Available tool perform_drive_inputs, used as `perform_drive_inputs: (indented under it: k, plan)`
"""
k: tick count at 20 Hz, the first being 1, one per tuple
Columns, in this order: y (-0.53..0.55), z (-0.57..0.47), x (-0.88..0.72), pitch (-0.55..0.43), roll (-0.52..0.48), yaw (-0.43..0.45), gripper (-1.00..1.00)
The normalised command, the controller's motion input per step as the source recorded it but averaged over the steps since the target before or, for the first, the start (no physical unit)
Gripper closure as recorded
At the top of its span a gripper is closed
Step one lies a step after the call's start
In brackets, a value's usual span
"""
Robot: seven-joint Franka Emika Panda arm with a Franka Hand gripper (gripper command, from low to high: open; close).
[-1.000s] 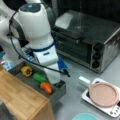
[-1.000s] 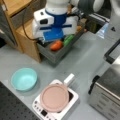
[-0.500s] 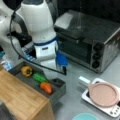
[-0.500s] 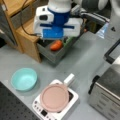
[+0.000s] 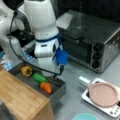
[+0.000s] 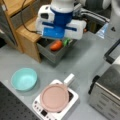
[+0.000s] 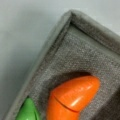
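Note:
A grey felt tray (image 5: 58,87) holds a yellow pepper (image 5: 26,70), a green vegetable (image 5: 39,77) and an orange one (image 5: 46,87). My gripper's white and blue hand (image 6: 60,28) hangs right over the tray (image 6: 53,56) and hides its own fingers. Just below the hand lie the orange vegetable (image 6: 56,45) and the green one (image 6: 66,42). The wrist view looks straight down at a tray corner (image 7: 62,37), with the orange vegetable (image 7: 73,97) close below and the green tip (image 7: 27,111) beside it. No fingers show there.
A wooden cabinet (image 5: 20,100) borders the tray (image 6: 27,30). A toaster oven (image 5: 95,42) stands behind it. A pink pan sits on a small white stove (image 5: 103,94) (image 6: 54,97). A teal bowl (image 6: 24,78) rests on the grey table near the stove.
The arm's wrist has shifted slightly above the tray. The vegetables, pan and bowl have not moved.

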Motion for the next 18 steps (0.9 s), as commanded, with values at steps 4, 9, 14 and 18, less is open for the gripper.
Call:
perform_drive_inputs:
  k: [4,9,14,18]
  plan:
    - [0.14,0.21,0.16,0.294,-0.07,-0.305,-1.0]
    - [0.07,0.21,0.22,0.359,-0.06,-0.226,-1.0]
    - [0.11,0.22,0.29,0.291,0.171,-0.289,-1.0]
    - [0.18,0.18,0.31,0.243,0.149,-0.303,-1.0]
